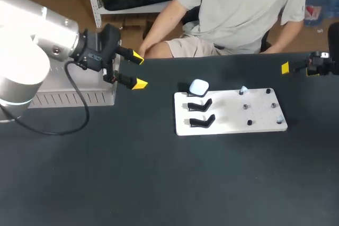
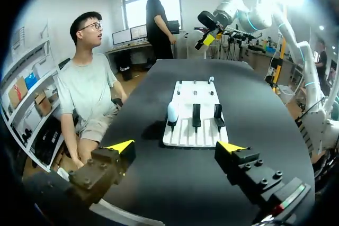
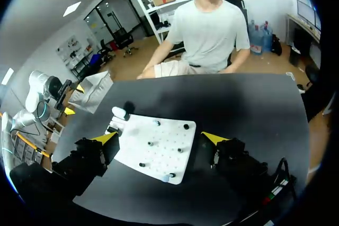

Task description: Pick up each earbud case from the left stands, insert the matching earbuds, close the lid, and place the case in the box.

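The black counter (image 1: 159, 183) carries a white plastic board (image 1: 233, 120), a pale rounded earbud case (image 1: 199, 87) at its far left corner; left hand (image 1: 139, 71) and right hand (image 3: 159, 137) gape wide, empty

Left arm (image 1: 32, 46): entered from 9 o'clock in head view.
Left gripper (image 1: 139, 71): my fingers spread wide, nothing between them.
Right gripper (image 3: 160, 137): sat at 3 o'clock, fingers equally parted, empty.
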Controlling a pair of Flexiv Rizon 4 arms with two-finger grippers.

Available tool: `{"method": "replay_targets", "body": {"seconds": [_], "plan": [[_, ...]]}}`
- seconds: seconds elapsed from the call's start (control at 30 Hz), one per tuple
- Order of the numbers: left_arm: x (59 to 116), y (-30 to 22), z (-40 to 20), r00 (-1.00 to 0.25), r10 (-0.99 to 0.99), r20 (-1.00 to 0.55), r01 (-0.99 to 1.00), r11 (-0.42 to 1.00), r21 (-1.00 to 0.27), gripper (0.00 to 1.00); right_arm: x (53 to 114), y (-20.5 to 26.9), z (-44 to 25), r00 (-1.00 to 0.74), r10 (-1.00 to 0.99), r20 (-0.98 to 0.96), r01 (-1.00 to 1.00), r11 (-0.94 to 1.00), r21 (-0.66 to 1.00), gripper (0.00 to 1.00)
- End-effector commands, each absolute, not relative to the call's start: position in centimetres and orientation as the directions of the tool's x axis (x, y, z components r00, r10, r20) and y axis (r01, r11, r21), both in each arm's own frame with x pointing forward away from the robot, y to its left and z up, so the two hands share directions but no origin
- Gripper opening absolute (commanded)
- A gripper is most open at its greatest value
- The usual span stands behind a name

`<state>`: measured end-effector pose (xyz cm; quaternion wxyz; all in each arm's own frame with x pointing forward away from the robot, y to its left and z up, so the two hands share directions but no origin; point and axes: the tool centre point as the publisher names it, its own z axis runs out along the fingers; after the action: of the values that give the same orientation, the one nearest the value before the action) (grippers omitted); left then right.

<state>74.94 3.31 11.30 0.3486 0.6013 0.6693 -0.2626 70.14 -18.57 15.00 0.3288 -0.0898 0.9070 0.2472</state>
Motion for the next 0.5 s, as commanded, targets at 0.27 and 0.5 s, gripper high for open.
{"method": "replay_targets", "body": {"seconds": [0.27,0.5], "plan": [[76.1,-1.6,8.0,-0.046,0.570,-0.821,0.999,0.021,-0.041,1.00,70.1,-18.6,15.0,-0.767,-0.001,-0.641,-0.327,0.861,0.390,1.00],[75.4,-3.6,6.3,-0.063,0.542,-0.838,0.998,0.009,-0.070,0.77,70.1,-18.6,15.0,-0.767,-0.001,-0.641,-0.327,0.861,0.390,1.00]]}}
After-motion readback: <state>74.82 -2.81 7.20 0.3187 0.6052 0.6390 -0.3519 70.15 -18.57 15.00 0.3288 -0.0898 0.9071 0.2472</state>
